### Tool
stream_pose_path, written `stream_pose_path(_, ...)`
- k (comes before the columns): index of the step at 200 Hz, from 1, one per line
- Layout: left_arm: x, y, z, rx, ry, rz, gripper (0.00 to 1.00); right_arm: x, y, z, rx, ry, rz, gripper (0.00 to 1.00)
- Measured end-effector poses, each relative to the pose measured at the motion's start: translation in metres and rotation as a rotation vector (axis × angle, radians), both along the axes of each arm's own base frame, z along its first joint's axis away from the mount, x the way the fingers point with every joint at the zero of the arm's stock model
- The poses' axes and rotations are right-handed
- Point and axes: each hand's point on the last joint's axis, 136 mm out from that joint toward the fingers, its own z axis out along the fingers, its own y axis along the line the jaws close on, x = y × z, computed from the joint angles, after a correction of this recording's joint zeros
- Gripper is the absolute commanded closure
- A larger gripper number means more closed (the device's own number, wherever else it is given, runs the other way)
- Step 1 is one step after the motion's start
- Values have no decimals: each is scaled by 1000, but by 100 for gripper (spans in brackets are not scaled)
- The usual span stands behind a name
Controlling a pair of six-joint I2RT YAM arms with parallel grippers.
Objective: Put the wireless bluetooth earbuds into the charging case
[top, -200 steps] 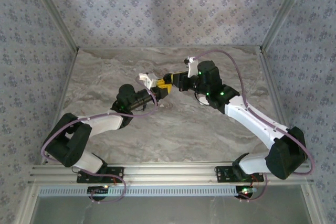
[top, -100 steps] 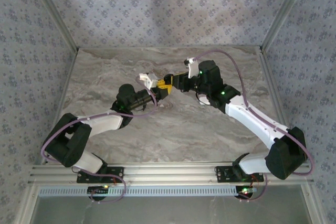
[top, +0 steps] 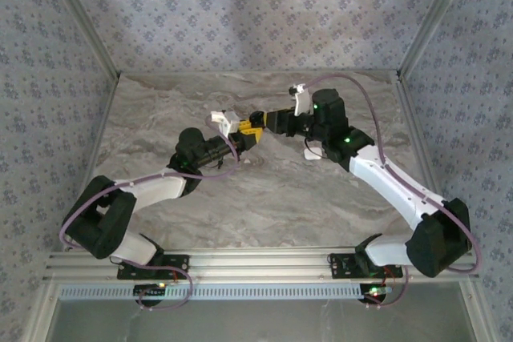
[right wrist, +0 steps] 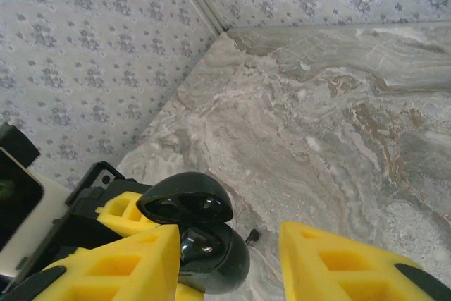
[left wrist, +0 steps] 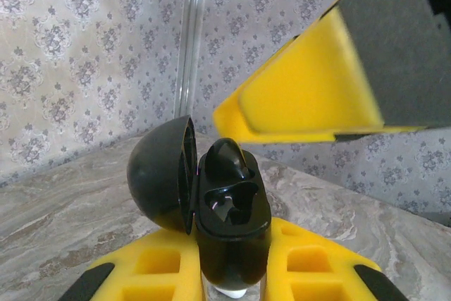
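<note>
Cannot see the lower sides of the charging case point(left wrist: 230, 223), sunk between pads point(left wrist: 158, 266) of the left hand point(left wrist: 232, 273); cannot make out one finger point(left wrist: 310, 96) of the right hand point(right wrist: 229, 241) above it, blurred and cropped. Cannot identify the tiny dark speck point(right wrist: 251, 234) on the surface point(right wrist: 338, 139); too small.

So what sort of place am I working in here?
Probably a purpose-built robot test booth: patterned wall panels close in three sides, the tabletop is marble-look, and an aluminium rail along the near edge carries both arm bases.
</note>
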Motion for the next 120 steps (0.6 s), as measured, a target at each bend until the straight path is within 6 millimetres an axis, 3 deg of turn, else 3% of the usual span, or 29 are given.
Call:
stream_pose_path(31, 13, 25, -3, -3, 30, 81, 87, -5, -4, 8, 1, 25, -7, 57)
stream_pose_path(71, 33, 81, -23, 21, 152, 275, 89, -3, 8, 17, -56, 114, -41, 59)
stream_pose_path(91, 43, 114, -31, 28, 226, 395, 90, 3, 21, 3, -95, 207, -65, 59)
stream_pose_path(120, 54, 169, -50, 17, 345, 569, 89, 13, 44, -49, -184, 393, -94, 59)
